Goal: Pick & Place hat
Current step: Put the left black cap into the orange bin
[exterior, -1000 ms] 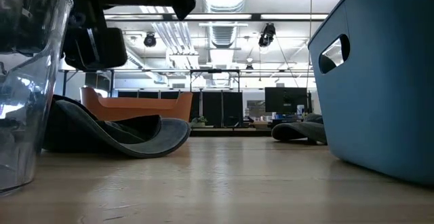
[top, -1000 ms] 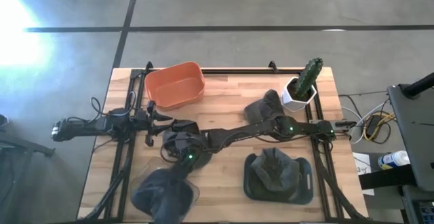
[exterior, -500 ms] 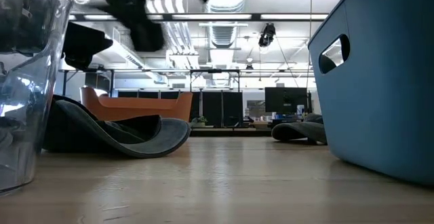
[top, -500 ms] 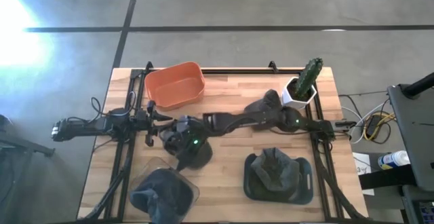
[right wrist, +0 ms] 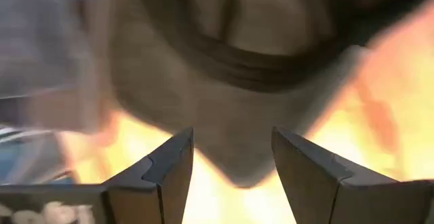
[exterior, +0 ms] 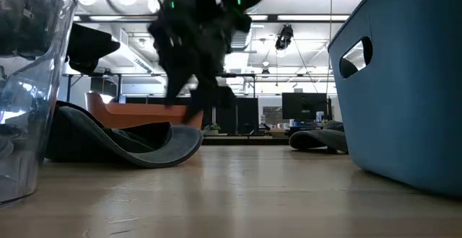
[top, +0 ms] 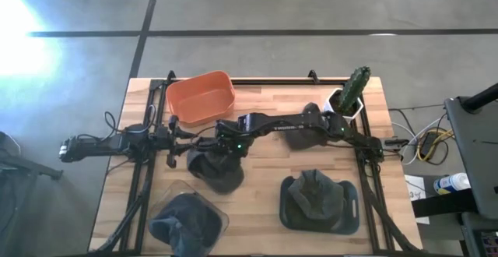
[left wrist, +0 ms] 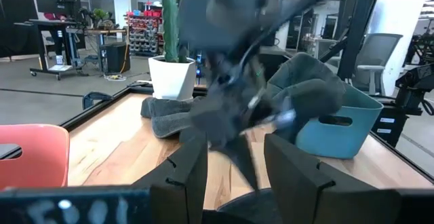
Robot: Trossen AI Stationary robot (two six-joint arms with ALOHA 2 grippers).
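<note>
Right gripper [top: 230,143] above a hat, fingers apart and empty
The floppy dark grey felt hat [top: 215,170] lies on the wooden table [top: 264,173] directly below it; no legible writing; left gripper [top: 173,132], parted and empty, waits beside.

four grey hats [top: 212,170] total, three containers: orange bin [top: 201,97], clear tub [top: 187,220], blue basket [top: 319,205], plus one potted cactus [top: 348,95]
</note>
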